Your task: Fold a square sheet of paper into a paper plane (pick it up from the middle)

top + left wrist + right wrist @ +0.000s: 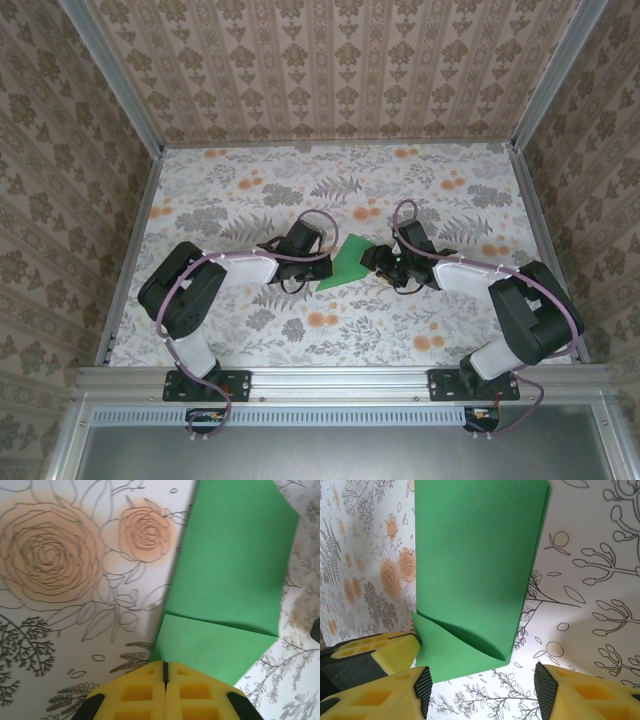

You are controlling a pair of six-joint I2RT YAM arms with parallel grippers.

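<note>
Two grippers meet mid-table. Left gripper [165, 666] has its blocky yellow fingers pressed together, tips touching the sheet of paper [345, 264]; right gripper [483, 685] is spread wide just short of it. Thin matte green, folded oblong with one corner flap, the sheet lies on the flowered table [300, 180], slanting near-left to far-right.

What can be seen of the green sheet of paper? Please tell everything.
The square sheet of paper is thin, plain bright green, folded over into a narrower shape, one corner turned in as a triangular flap. It lies on the flowered table. The shut left gripper meets its flap end; the open right gripper, opposite, seems not to touch it.
</note>
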